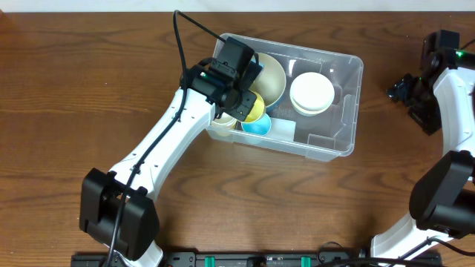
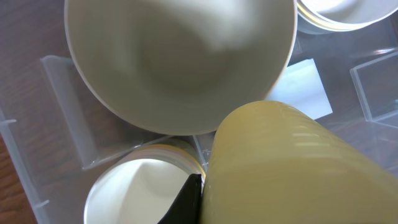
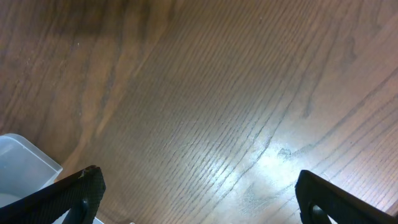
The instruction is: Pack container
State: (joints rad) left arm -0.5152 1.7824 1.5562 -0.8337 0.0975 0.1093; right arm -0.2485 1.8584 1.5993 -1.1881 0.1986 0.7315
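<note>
Container [image 1: 355, 111] lies at the middle of the table [image 1: 89, 89], its long axis running left to right with a slight tilt, and the left gripper [image 1: 245, 98] is already inside its left end. The jaws are pinched together, apparently on the thin wall of a yellow cup [image 2: 292, 168] that fills the near corner of the left wrist view, hard against one black finger [image 2: 186, 200]. So the move ahead seems to be mostly downward, a set-down and not a reach.

Room beneath is tight. Just below the cup sits a blue bowl, and beside it a white bowl near the front wall. Just behind them a large cream bowl [image 2: 180, 62] takes up the rear left of the bin. Farther right a stack of white bowls [image 1: 312, 93] stands close to the back wall. The barest floor shows around the white label [image 2: 303, 90] and toward the front right corner (the moulded notches in the walls narrow it somewhat). The cup could nest in a bowl or shift right.

Right gripper [image 3: 199, 202] hangs with its jaws spread wide and empty over bare wood, well apart from the bin's right end, so the left arm is plainly the nearer one.
</note>
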